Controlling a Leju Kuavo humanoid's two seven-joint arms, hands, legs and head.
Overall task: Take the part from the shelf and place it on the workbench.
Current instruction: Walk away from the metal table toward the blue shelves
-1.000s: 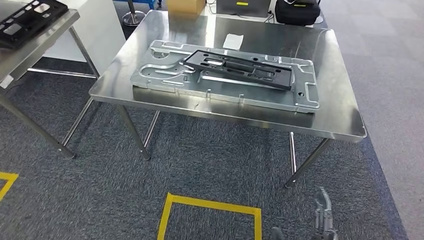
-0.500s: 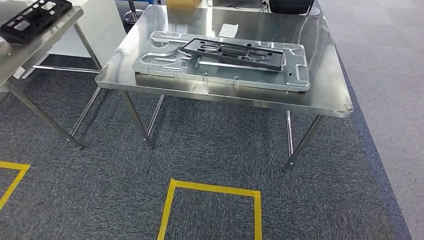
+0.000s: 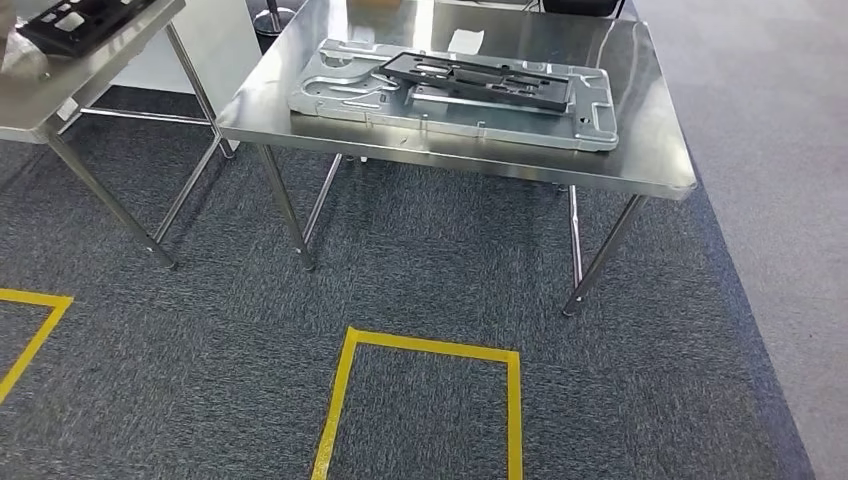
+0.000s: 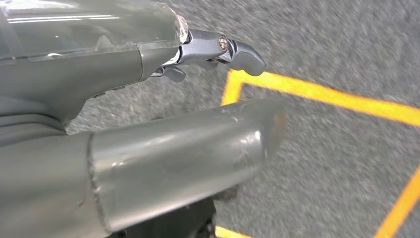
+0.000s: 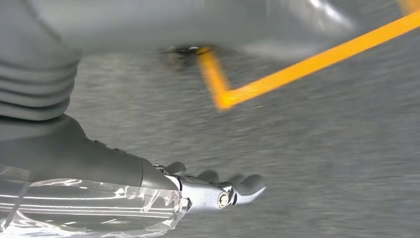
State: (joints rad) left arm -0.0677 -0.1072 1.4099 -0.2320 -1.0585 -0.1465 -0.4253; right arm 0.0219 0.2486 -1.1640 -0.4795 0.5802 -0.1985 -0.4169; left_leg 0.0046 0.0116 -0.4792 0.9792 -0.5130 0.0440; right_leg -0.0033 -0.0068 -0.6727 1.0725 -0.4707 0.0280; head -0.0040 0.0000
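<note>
Grey carpet (image 3: 430,290) with yellow tape lines (image 3: 420,350) covers the floor under a steel workbench (image 3: 640,150). On the workbench lies a large silver metal plate (image 3: 340,95), and the black part (image 3: 480,80) rests flat on top of it. Another black part (image 3: 75,18) sits on a second steel table (image 3: 90,75) beside it. Left hand (image 4: 148,114) hangs over the carpet, fingers (image 4: 233,49) stretched out and holding nothing (thumb apart from them). Right hand (image 5: 163,183) likewise hangs above the carpet, fingers (image 5: 242,186) extended, nothing in them. Both parts are well away from either hand's fingers.
</note>
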